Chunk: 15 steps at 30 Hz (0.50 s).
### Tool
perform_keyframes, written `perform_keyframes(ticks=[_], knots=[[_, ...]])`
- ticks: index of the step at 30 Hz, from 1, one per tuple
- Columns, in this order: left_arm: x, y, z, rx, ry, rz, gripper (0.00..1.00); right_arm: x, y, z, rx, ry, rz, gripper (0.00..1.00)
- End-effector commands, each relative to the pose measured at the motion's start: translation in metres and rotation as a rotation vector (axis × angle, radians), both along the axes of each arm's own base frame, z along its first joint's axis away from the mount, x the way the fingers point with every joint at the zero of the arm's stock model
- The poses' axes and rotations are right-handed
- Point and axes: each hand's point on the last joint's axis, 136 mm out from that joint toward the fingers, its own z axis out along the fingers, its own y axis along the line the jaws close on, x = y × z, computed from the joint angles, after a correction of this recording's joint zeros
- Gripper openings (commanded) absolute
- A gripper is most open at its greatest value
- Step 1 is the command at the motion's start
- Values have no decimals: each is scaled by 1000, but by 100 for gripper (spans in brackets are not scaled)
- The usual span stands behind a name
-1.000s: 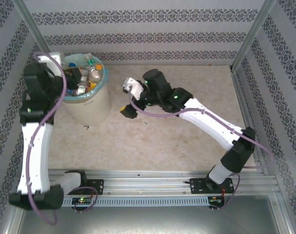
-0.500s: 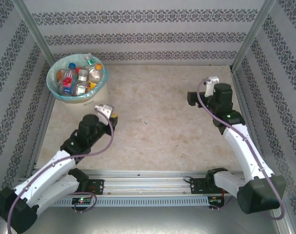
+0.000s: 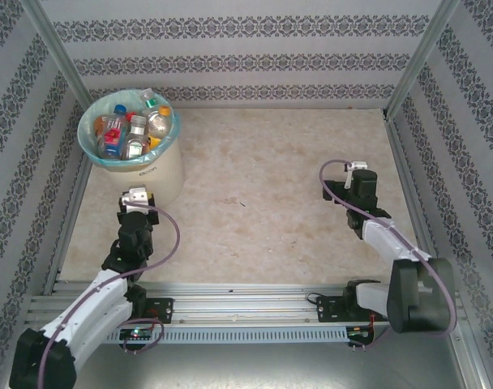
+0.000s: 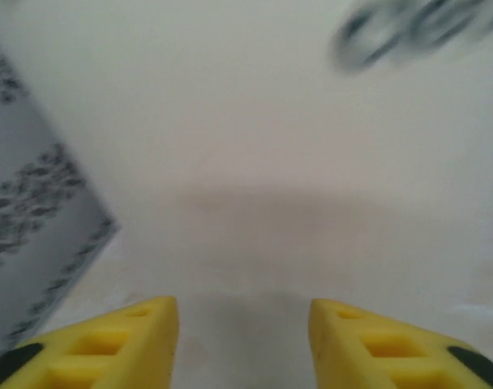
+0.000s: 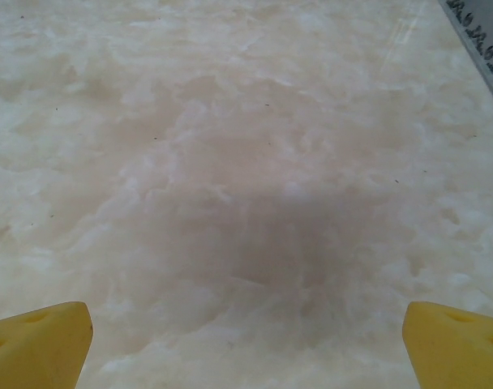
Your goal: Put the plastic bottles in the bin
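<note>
Plastic bottles point(image 3: 129, 130), red and blue labels, heaped in teal-lined bin point(image 3: 164, 177), left gripper point(image 4: 242, 324) and right gripper point(image 5: 246, 328) parted, empty

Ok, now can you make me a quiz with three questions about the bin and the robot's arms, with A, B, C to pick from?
1. Where does the bin stand? A) far left corner of the table B) far right corner C) the middle
2. What colour is the bag in it? A) red B) teal-green C) black
3. How is the right end effector? A) shut on a bottle B) shut on the rim C) open, holding nothing
Answers: 1 A, the top view shows it at the back left; 2 B, pale green folds over the rim; 3 C, its yellow fingers stand wide apart over bare table.
</note>
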Motion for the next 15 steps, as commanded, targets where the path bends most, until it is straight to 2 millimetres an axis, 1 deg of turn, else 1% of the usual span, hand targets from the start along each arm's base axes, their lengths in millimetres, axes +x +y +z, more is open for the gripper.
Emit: perform_keyframes(ticks=[1, 3, 4, 7, 9, 11, 12, 13, 14, 15], knots=[[7, 17, 7, -81, -114, 19, 53, 21, 8, 12, 7, -116, 59, 98], [10, 24, 0, -102, -125, 2, 60, 22, 12, 7, 13, -148, 82, 98], [12, 25, -4, -106, -113, -7, 62, 23, 13, 7, 17, -175, 87, 98], [20, 22, -17, -133, -81, -72, 73, 21, 20, 13, 18, -218, 134, 98], [26, 17, -28, -165, -70, -122, 82, 18, 24, 18, 16, -269, 156, 98], [32, 11, -32, -178, -78, -169, 86, 17, 27, 24, 15, -310, 173, 98], [38, 6, -32, -184, -82, -203, 87, 16, 28, 22, 16, -312, 179, 98], [42, 0, -33, -189, -80, -238, 88, 18, 29, 28, 18, -339, 186, 98], [48, -6, -34, -193, -75, -277, 89, 17, 30, 27, 26, -348, 194, 98], [53, -10, -35, -197, -75, -299, 91, 13, 33, 19, 31, -349, 206, 98]])
